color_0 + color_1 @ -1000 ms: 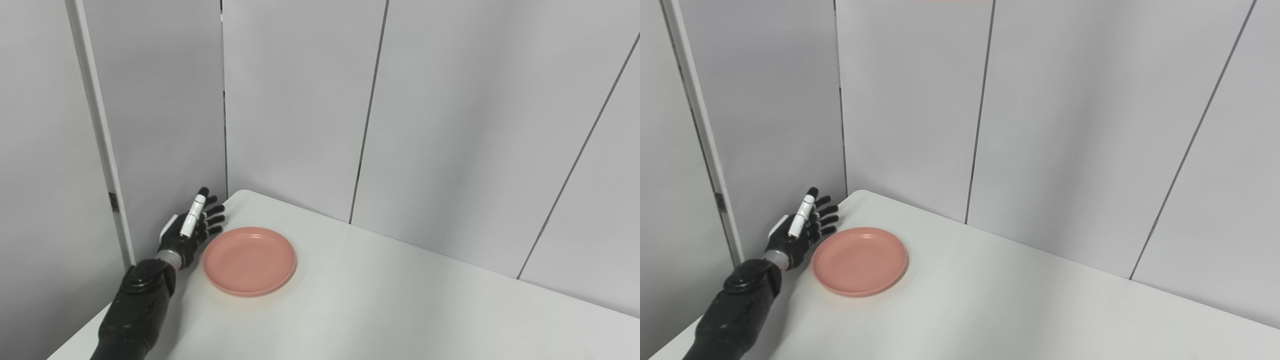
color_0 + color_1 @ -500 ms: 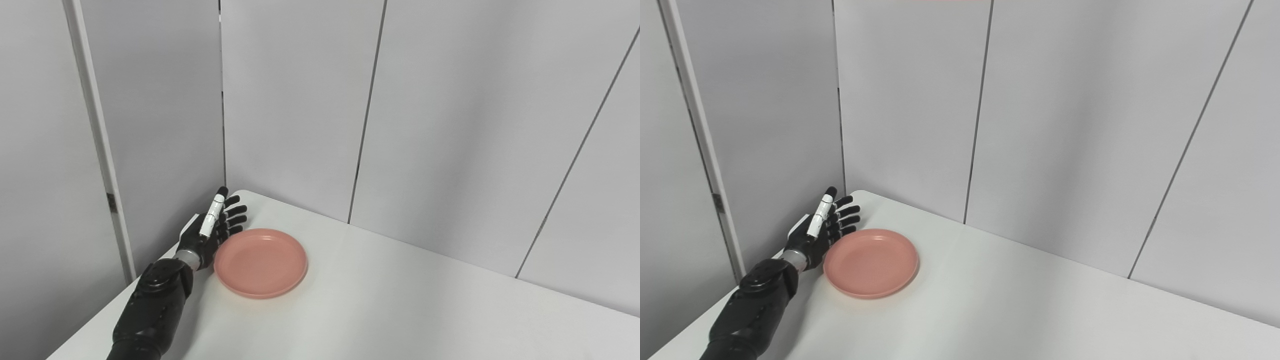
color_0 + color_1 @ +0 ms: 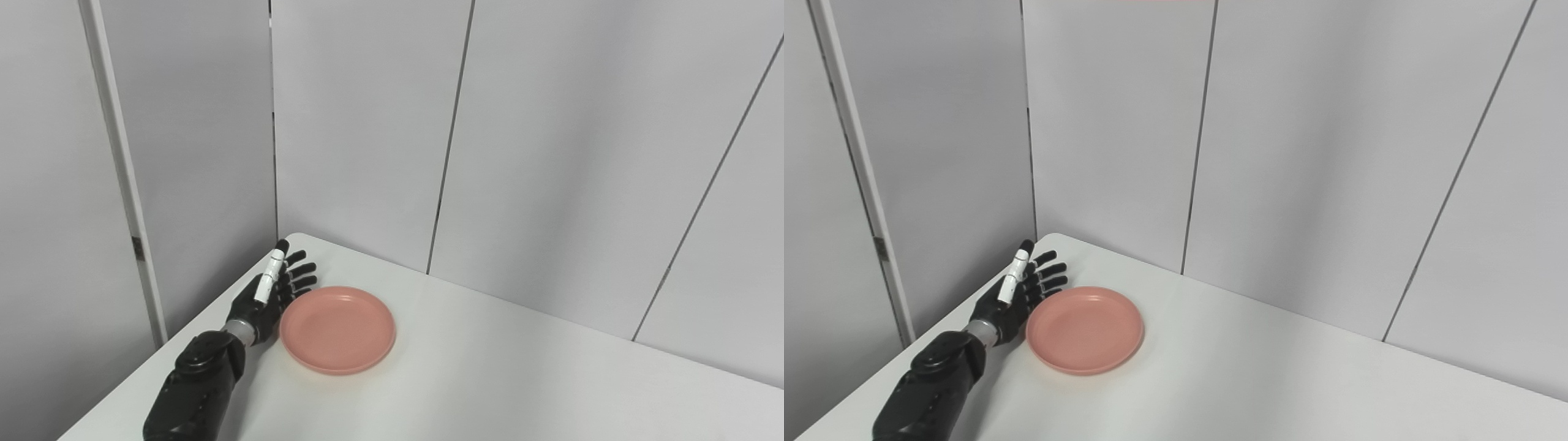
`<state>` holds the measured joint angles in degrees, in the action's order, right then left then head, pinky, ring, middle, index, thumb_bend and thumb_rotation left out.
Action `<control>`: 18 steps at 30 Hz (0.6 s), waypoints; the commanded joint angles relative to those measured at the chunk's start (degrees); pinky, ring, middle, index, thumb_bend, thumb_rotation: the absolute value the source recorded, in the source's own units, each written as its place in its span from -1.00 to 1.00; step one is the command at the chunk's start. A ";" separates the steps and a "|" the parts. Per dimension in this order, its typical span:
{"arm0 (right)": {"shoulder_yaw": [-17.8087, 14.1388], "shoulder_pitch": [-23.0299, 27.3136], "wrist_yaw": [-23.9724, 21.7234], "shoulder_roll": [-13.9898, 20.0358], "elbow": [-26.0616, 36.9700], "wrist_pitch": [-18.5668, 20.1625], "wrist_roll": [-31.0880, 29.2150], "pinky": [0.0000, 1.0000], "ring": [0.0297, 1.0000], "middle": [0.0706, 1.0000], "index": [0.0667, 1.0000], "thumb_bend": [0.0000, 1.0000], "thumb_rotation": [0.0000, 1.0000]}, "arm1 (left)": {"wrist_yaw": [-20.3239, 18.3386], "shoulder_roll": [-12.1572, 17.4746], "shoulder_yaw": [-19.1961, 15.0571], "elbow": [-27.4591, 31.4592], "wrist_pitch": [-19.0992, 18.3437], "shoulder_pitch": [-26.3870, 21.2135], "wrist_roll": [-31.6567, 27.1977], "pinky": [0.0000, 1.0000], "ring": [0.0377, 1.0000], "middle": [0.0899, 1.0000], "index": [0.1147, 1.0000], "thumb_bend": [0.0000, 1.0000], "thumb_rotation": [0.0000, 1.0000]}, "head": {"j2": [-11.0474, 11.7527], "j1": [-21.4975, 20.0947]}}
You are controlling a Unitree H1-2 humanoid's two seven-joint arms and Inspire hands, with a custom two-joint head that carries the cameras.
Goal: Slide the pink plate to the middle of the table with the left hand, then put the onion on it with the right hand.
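My left hand (image 3: 264,300): fingers spread, holding nothing, pressed edge-on against pink plate (image 3: 337,329), its left rim.

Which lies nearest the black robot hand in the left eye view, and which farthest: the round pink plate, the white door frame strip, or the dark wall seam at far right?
1. Round pink plate, beside the left hand, to its right.
2. White door frame strip, on the hand's left.
3. Dark wall seam, far right.

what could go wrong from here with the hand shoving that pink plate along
The open black left hand only presses edge-on against the round pink plate at its left rim, with no grip, so the plate may spin or veer away from the push. It sits near the white table's back-left corner; a skewed push could send it toward the grey wall panels.
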<state>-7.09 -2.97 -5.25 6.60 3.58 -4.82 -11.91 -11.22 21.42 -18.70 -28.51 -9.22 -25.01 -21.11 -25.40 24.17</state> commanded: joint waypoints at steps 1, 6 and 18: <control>0.07 -3.85 0.28 -0.68 -2.36 1.53 0.04 1.00 0.94 0.96 1.00 0.23 1.00 | -0.74 0.87 0.30 2.60 0.40 -1.76 -0.17 0.80 0.68 0.67 0.71 0.65 0.84 | -0.06 0.00; 0.15 -3.88 0.50 -0.73 -2.29 1.57 0.16 1.00 0.93 0.95 1.00 0.26 1.00 | -1.62 0.45 1.10 2.83 0.47 -1.37 -0.53 0.76 0.69 0.69 0.75 0.68 0.81 | -0.27 -0.22; 0.34 -3.82 0.61 -0.85 -2.06 1.60 0.02 1.00 0.94 0.96 1.00 0.27 1.00 | -2.24 -0.30 1.28 4.77 -1.04 -1.31 -1.19 0.72 0.66 0.70 0.74 0.66 0.81 | -0.37 -0.50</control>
<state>-7.02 -3.09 -4.70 6.58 3.71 -4.72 -11.95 -12.37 20.34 -17.36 -26.00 -10.33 -24.65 -21.23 -25.75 23.73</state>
